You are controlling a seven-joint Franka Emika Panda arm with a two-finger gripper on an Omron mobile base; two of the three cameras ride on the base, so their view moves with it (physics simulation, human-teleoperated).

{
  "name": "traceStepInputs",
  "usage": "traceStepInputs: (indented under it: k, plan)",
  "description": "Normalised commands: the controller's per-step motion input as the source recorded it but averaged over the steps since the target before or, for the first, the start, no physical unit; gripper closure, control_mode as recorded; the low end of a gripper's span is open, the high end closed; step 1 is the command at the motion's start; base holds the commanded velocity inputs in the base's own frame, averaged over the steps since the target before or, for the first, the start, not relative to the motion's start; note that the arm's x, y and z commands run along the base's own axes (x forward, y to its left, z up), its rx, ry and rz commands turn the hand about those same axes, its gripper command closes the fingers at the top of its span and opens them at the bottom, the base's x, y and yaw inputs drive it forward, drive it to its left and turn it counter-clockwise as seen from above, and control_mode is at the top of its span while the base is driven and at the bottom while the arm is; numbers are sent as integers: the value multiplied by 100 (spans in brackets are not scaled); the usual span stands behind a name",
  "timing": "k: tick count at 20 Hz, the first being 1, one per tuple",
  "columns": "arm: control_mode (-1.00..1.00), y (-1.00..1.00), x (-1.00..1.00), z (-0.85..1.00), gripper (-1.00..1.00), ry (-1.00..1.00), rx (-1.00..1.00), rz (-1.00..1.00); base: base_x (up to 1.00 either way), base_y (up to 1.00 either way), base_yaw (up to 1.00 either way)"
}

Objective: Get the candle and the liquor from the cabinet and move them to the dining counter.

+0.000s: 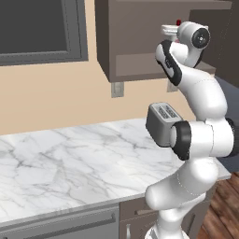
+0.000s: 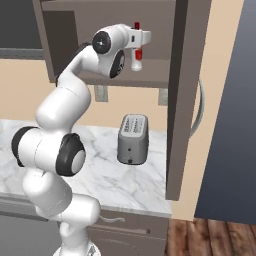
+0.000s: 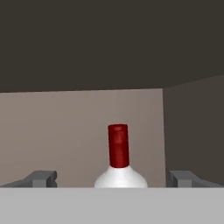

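Observation:
The liquor [image 3: 118, 151], a white bottle with a red cap, stands upright on the shelf inside the dark brown cabinet [image 1: 135, 42]. My gripper [image 3: 113, 179] is open inside the cabinet. Its grey fingertips [image 3: 41, 178] stand wide apart on either side of the bottle's shoulders, clear of it. From the right base, the hand [image 2: 142, 37] is level with the liquor's [image 2: 136, 61] neck. From the left base, the red cap [image 1: 179, 22] peeks past the hand [image 1: 170, 31]. The candle and the dining counter are out of view.
The cabinet's open door [image 2: 180, 100] with its long silver handle [image 2: 201, 107] hangs to the right of the arm. A grey toaster [image 2: 132, 138] stands on the marble wall counter [image 1: 70, 158] under the cabinet. A dark window [image 1: 39, 28] is at left.

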Motion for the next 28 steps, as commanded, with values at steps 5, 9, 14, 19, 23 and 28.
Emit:
traceStepInputs:
  k: [5,9,14,19,23,28]
  plan:
    - [-100,-7,17,0,-100,0,1,0,0,0,0]
    - [-100,-8,11,0,-100,0,1,0,0,0,0]
    - [-100,-3,10,0,-100,0,0,0,0,0,0]
    - [-100,0,12,0,-100,1,0,0,0,0,0]
    - [-100,0,16,0,-100,2,0,0,0,0,0]
    - [-100,0,12,0,-100,2,0,0,0,0,0]
